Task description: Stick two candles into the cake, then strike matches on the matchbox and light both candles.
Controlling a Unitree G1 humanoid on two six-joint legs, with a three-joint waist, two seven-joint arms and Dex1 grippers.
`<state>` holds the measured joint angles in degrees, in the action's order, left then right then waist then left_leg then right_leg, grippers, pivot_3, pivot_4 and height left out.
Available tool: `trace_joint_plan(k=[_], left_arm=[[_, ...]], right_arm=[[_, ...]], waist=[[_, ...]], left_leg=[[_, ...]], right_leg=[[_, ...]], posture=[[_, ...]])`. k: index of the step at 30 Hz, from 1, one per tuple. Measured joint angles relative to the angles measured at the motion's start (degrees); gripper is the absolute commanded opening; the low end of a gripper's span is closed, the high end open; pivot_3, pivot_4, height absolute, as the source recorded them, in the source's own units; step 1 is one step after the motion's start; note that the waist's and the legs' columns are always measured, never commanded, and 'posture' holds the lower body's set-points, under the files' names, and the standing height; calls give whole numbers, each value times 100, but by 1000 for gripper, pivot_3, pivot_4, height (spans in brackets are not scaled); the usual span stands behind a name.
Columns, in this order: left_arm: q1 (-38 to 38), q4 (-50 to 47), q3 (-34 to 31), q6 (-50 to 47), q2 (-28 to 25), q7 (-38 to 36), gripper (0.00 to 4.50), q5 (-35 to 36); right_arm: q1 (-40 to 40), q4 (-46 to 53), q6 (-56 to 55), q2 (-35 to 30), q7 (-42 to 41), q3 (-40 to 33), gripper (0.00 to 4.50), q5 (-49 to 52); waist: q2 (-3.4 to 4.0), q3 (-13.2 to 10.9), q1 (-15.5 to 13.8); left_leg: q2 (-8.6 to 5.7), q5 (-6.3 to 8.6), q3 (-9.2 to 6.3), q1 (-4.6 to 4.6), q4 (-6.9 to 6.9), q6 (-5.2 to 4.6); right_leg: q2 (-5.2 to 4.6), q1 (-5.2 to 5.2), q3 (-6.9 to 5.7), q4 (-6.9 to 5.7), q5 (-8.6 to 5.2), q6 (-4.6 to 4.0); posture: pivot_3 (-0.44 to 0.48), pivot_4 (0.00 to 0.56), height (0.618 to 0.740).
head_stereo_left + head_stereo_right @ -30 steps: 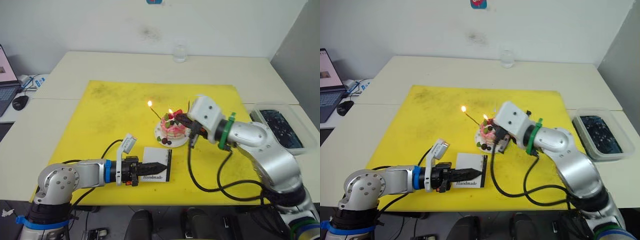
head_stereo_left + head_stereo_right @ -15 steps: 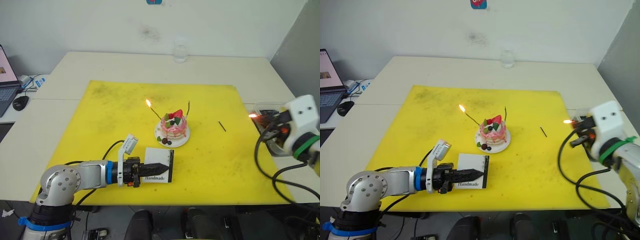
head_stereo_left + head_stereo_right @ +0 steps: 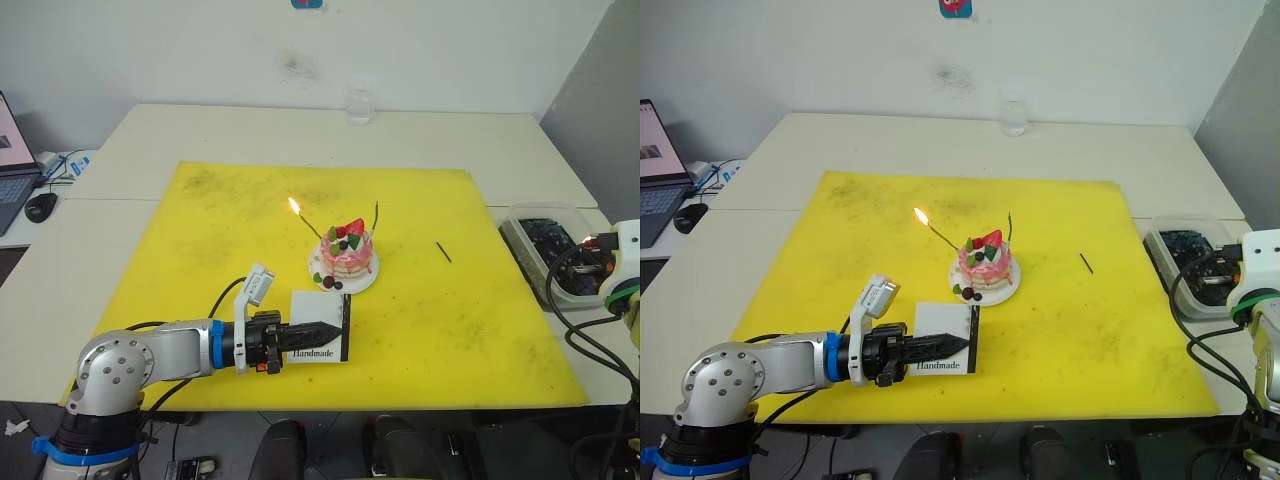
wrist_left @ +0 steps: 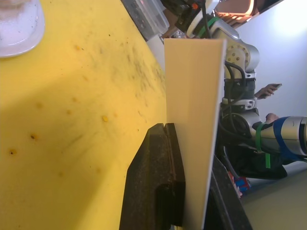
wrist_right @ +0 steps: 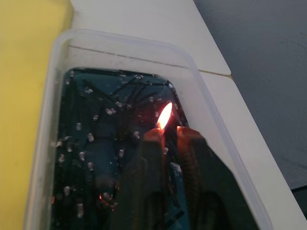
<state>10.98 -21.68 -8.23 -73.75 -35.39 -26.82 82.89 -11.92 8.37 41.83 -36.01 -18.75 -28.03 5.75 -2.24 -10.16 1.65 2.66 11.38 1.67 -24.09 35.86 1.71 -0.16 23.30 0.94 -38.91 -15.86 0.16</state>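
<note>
While the right claw [image 5: 165, 139] releases a burning match [image 5: 162, 125] over the water-filled tub [image 5: 53, 86], probably to douse it safely, the left claw [image 3: 318, 331] clamps the matchbox [image 3: 320, 327] flat above the yellow mat [image 3: 200, 230], ready for striking. On the cake [image 3: 346, 252], one candle [image 3: 309, 224] burns; the other [image 3: 376, 215] looks unlit. A spare match [image 3: 444, 252] lies well right of the cake.

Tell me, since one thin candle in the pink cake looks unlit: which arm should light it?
Right: the right gripper is releasing a burning match; the left gripper clamps the white Handmade matchbox.
</note>
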Motion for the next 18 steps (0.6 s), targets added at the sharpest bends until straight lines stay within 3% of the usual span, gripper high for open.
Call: trace_joint_plan(k=[5, 8, 14, 18], left_arm=[[-81, -40, 0, 71, -142, 143, 0, 187], [-187, -88, 0, 119, -216, 223, 0, 247], [-274, -146, -4, 275, -326, 279, 0, 372], [-290, -218, 1, 320, -378, 363, 0, 448]], right_arm=[[17, 151, -26, -1, 37, -72, 3549, 80], [157, 800, 15, -9, -18, -256, 4466, 271], [521, 2389, 244, -14, -762, 43, 4466, 1202], [604, 2418, 204, 346, -875, 752, 4466, 1385]], waist=[[3, -2, 0], [11, -6, -3], [12, -6, 0], [12, -6, -2]], left_leg=[[2, 0, 0, 0, -1, 0], [3, 0, -2, 0, -1, 1], [9, 0, -4, 10, -2, 1], [3, 0, 2, 9, 3, 1]], right_leg=[[1, 0, 1, 0, 0, 0], [0, 0, -1, 0, 0, 1], [0, -6, -3, -3, -1, 0], [-6, -7, 3, -2, 2, 4]], posture=[[0, 150, 740], [0, 150, 740], [0, 150, 740], [0, 150, 740]])
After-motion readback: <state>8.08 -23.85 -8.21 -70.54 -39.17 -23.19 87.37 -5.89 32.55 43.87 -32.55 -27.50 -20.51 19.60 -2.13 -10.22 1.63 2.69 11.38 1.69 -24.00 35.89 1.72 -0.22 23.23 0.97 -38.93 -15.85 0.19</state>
